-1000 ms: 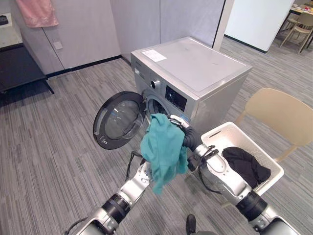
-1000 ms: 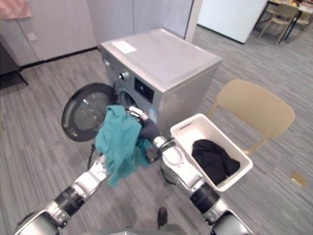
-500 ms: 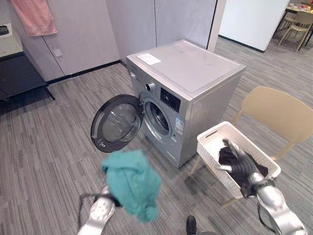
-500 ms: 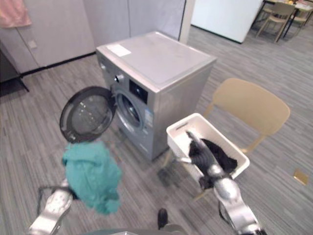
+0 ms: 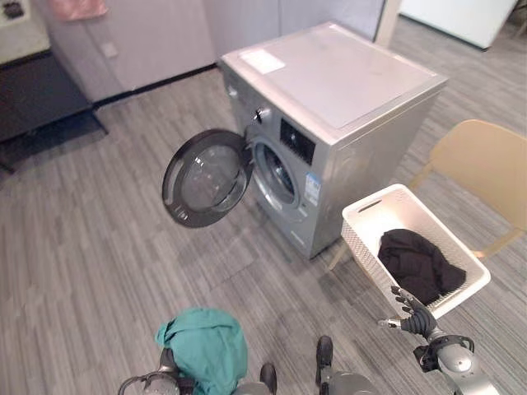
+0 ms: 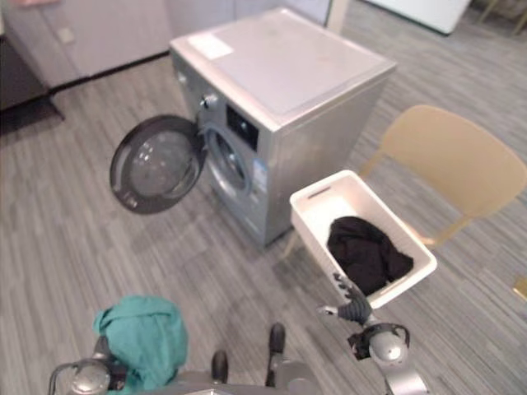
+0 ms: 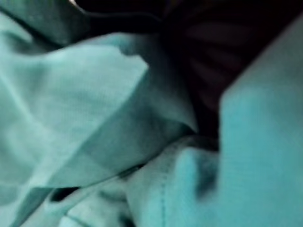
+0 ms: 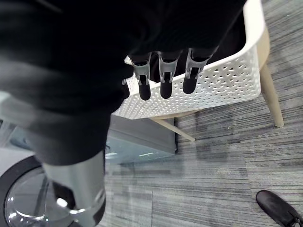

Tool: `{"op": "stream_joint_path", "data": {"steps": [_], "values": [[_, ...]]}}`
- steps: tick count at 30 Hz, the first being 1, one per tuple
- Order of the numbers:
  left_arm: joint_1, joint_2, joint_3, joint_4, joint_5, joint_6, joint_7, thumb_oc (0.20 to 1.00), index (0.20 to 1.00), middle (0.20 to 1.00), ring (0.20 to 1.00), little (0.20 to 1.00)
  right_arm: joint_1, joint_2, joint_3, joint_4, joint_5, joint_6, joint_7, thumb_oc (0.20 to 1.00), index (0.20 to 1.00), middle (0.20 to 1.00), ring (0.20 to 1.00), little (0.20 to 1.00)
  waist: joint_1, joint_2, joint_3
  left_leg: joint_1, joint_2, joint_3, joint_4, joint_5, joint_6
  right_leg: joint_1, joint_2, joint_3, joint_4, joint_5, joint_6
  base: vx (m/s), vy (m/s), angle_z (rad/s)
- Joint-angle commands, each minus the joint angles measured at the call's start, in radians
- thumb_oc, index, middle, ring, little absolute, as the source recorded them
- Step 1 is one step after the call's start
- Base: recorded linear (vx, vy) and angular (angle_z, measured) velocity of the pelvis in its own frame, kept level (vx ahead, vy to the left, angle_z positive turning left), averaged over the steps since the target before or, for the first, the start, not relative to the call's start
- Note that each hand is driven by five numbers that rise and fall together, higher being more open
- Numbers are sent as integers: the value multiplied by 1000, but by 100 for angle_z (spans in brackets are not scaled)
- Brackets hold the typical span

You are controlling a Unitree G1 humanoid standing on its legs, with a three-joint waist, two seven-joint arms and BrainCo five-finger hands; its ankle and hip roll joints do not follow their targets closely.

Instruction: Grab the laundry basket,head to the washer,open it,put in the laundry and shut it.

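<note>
The loading step is judged under way. Nearest, a teal garment (image 5: 204, 350) is bunched over the left hand, whose fingers are hidden, but it holds the garment. The right hand (image 5: 414, 317) is held with fingers straight and empty beside the laundry basket (image 5: 362, 234), where a black garment (image 5: 420, 262) lies. Beyond, the washer (image 5: 338, 99) stands with its door (image 5: 204, 177) open; the teal garment must next be carried to the opening.

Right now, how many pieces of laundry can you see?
2: a teal garment bunched at the left hand, and a black garment in the white laundry basket. More could be hidden beneath it.
</note>
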Motion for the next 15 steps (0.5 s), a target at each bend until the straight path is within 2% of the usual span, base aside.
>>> {"op": "stream_joint_path", "data": {"steps": [1, 2, 3, 5, 7, 10, 12, 13, 15], "values": [[-42, 44, 19, -42, -52, -38, 26, 200, 200, 200, 200, 200, -43, -2, -14, -18, -3, -43, -47, 1000, 1000, 1000, 1000, 1000, -2, -31, 16, -119, 18, 70, 112, -22, -38, 87, -61, -59, 74, -197, 70, -88, 43, 51], [-50, 43, 16, -69, -57, -40, 28, 200, 200, 200, 200, 200, -44, 6, -12, 2, -2, -34, -57, 1000, 1000, 1000, 1000, 1000, -12, -34, 12, -124, 48, 183, 124, -31, -34, 85, -78, -106, 61, -192, 75, 26, 63, 71], [-59, 45, 13, -77, -56, -42, 29, 200, 200, 200, 200, 200, -46, 11, -9, 13, -4, -34, -63, 1000, 1000, 1000, 1000, 1000, -20, -35, 6, -107, 66, 228, 128, -62, -41, 94, -85, -122, 59, -205, 84, 69, 91, 85], [-69, 46, 9, -100, -55, -45, 26, 200, 200, 200, 200, 200, -51, 20, -9, 25, -11, -28, -67, 1000, 1000, 1000, 1000, 1000, -31, -33, -1, -90, 92, 302, 124, -73, -39, 97, -102, -173, 64, -207, 87, 96, 94, 148], [-65, 43, 10, -118, -58, -46, 25, 200, 200, 200, 200, 200, -51, 24, -4, 37, -11, -20, -64, 1000, 1000, 1000, 1000, 1000, -32, -34, -6, -92, 91, 293, 129, -75, -35, 115, -112, -193, 68, -212, 89, 166, 144, 130], [-63, 46, 12, -128, -61, -44, 27, 200, 200, 200, 200, 200, -68, 32, 9, 57, -18, -11, -67, 1000, 1000, 1000, 1000, 1000, -24, -45, -5, -102, 78, 273, 137, -84, -26, 128, -127, -199, 78, -215, 96, 150, 167, 30], [-67, 55, 17, -149, -61, -40, 28, 200, 200, 200, 200, 200, -90, 48, 27, 61, -23, -9, -64, 1000, 1000, 1000, 1000, 1000, 0, -56, -4, -105, 46, 242, 126, -106, 4, 127, -148, -187, 137, -236, 103, 136, 196, 8], [-68, 56, 18, -149, -61, -40, 28, 200, 200, 200, 200, 200, -91, 49, 27, 62, -23, -10, -65, 1000, 1000, 1000, 1000, 1000, -1, -57, -4, -105, 44, 242, 125, -107, 5, 125, -149, -187, 141, -238, 104, 209, 222, 4], [-95, 79, 0, -166, -53, -39, 28, 200, 200, 200, 200, 200, -101, 53, 32, 45, -20, -11, -64, 1000, 1000, 1000, 1000, 1000, -12, -66, 12, -83, 6, 185, 111, -133, 29, 61, -120, -71, 248, -255, 101, 181, 162, 23]]}}
